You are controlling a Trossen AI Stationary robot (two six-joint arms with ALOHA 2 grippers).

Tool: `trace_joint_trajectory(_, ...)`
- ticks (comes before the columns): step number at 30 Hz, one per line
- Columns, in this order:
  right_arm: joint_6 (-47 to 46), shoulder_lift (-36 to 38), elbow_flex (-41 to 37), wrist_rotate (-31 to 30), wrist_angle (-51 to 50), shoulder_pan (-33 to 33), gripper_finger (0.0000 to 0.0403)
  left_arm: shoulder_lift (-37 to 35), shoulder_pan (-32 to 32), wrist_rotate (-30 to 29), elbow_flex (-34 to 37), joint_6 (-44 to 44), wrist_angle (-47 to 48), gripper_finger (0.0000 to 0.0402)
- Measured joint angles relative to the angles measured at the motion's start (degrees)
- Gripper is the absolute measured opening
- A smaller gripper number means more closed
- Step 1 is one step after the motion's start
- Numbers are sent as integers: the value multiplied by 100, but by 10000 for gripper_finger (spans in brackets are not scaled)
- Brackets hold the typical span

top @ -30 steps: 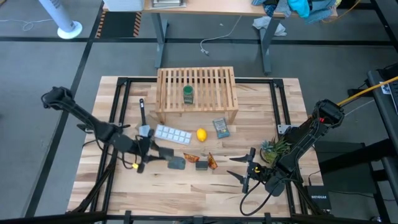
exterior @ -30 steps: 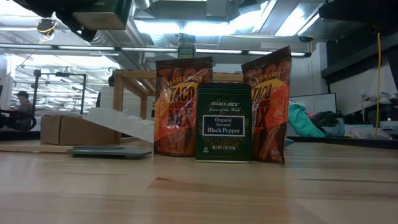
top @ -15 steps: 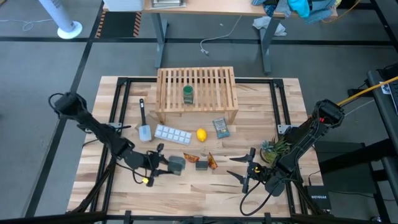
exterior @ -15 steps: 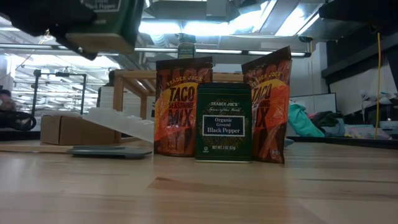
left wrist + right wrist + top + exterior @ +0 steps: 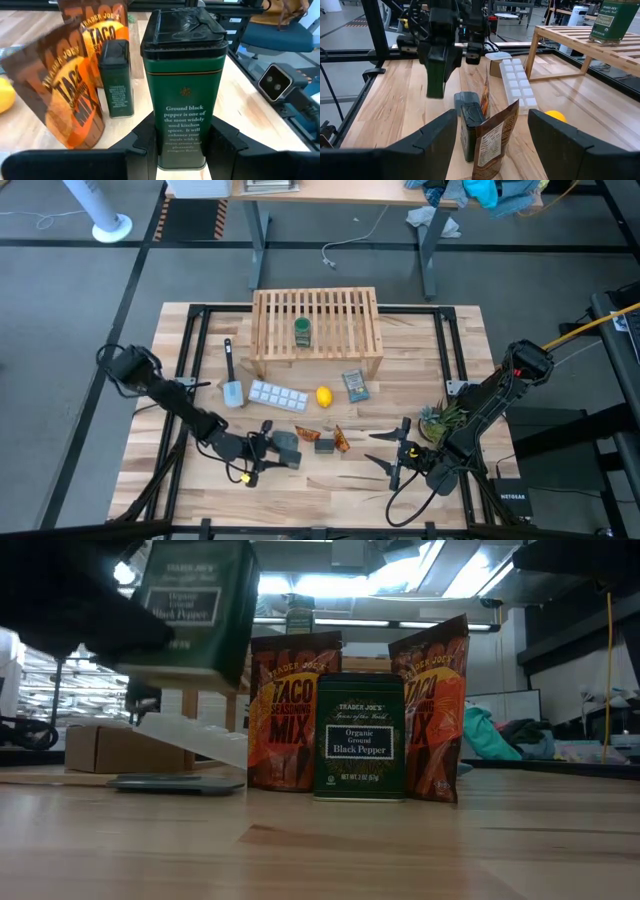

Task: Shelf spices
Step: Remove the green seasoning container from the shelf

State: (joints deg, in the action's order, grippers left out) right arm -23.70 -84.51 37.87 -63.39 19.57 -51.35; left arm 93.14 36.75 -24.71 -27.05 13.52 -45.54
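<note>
While left gripper [image 5: 268, 452] grips black pepper tin [image 5: 183, 85] clear of counter [image 5: 330, 490], just beside taco packets [image 5: 294, 710], right gripper [image 5: 398, 452] waits released, near same packets.

Dark green black pepper tins [image 5: 182, 85] with white lettering; orange-brown taco seasoning packets [image 5: 293, 710]; yellow lemon [image 5: 324, 396]; light wooden slatted shelf [image 5: 316, 305].
</note>
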Motion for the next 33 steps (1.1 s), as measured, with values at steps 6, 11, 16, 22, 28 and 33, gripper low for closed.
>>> trace_joint_trajectory(6,0,0,0,0,-1,0,250,565,-4,2,-36,2,-508,105)
trace_joint_trajectory(11,0,0,0,0,0,-2,250,1023,-75,7,-363,-22,-507,105)
trace_joint_trajectory(16,0,0,0,0,0,-2,250,1471,-208,9,-719,-225,-487,105)
trace_joint_trajectory(22,0,0,0,2,-2,-2,250,1720,-321,15,-905,-310,-487,105)
trace_joint_trajectory(28,0,0,0,1,-3,-1,250,1901,-397,11,-927,-226,-529,105)
trace_joint_trajectory(33,0,0,0,0,-2,-2,250,1972,-420,34,-929,-164,-541,106)
